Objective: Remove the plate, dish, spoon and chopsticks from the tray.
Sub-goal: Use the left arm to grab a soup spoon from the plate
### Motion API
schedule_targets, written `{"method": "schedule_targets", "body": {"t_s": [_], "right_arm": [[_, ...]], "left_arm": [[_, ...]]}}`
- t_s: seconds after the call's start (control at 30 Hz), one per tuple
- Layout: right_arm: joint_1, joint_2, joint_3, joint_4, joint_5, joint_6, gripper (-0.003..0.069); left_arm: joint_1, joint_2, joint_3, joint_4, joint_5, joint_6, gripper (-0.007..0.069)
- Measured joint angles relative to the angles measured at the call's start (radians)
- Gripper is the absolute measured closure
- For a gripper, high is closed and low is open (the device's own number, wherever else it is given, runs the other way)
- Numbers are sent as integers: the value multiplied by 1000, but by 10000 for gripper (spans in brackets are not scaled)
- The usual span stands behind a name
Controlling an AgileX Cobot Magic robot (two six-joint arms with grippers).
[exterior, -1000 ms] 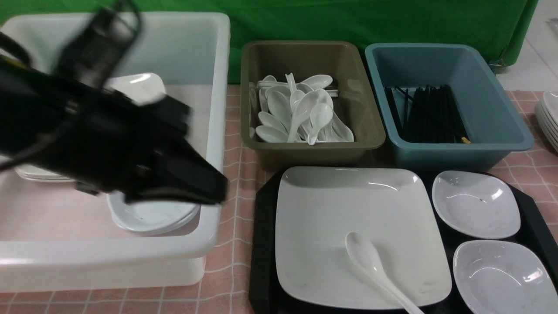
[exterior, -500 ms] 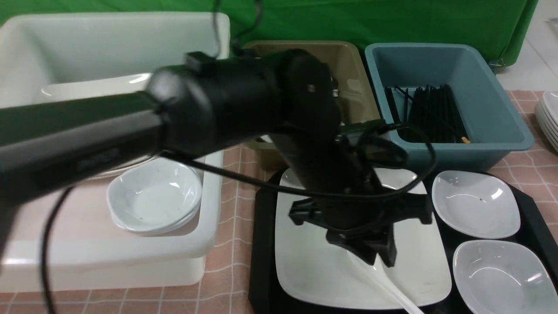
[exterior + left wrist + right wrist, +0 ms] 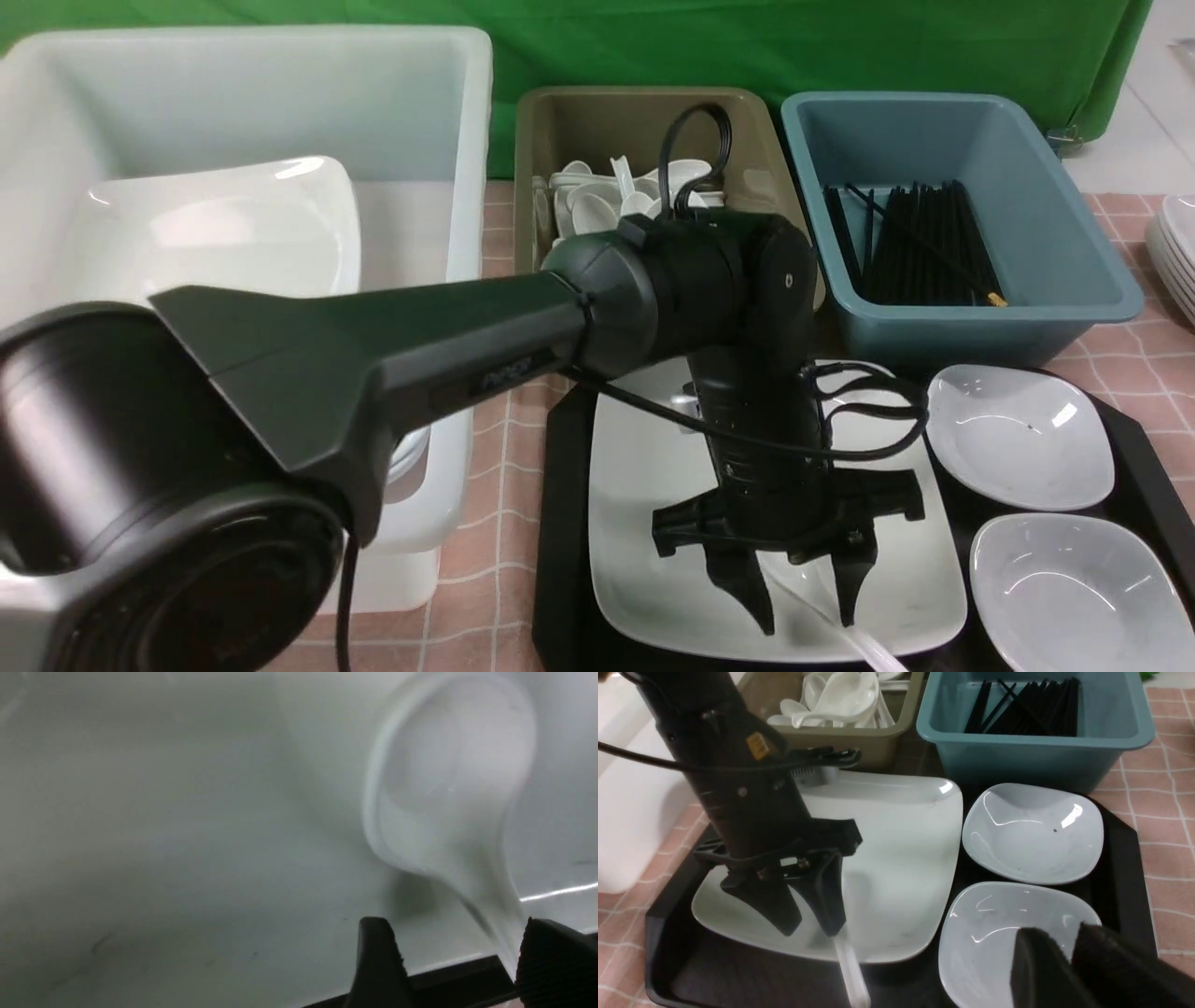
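The white spoon (image 3: 845,637) lies on the large white plate (image 3: 644,467), which sits on the black tray (image 3: 560,485). My left gripper (image 3: 805,611) is open and low over the plate, its fingers either side of the spoon's handle. In the left wrist view the spoon's bowl (image 3: 448,779) lies ahead, and the handle runs close by one finger (image 3: 556,961). Two small white dishes (image 3: 1018,434) (image 3: 1074,588) sit on the tray's right side. My right gripper (image 3: 1057,938) is partly open and empty above the nearer dish (image 3: 990,933). The only chopsticks (image 3: 920,243) in view lie in the blue bin.
A big white tub (image 3: 457,187) holding plates and dishes stands at the left. An olive bin (image 3: 560,121) of spoons and a blue bin (image 3: 1074,280) stand behind the tray. A stack of white plates (image 3: 1178,252) sits at the far right.
My left arm has swung from the white tub over to the plate and come down. Its open fingers now straddle the spoon's handle.
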Motion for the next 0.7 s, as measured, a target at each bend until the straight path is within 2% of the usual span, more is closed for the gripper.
{"method": "schedule_targets", "body": {"t_s": [0.3,0.7], "right_arm": [[0,0,0,0,3,0,469],[0,0,0,0,14,0,455]], "left_arm": [[0,6,0,7,-150,-15,228],[0,32,-10,6,-149,-25,228]]}}
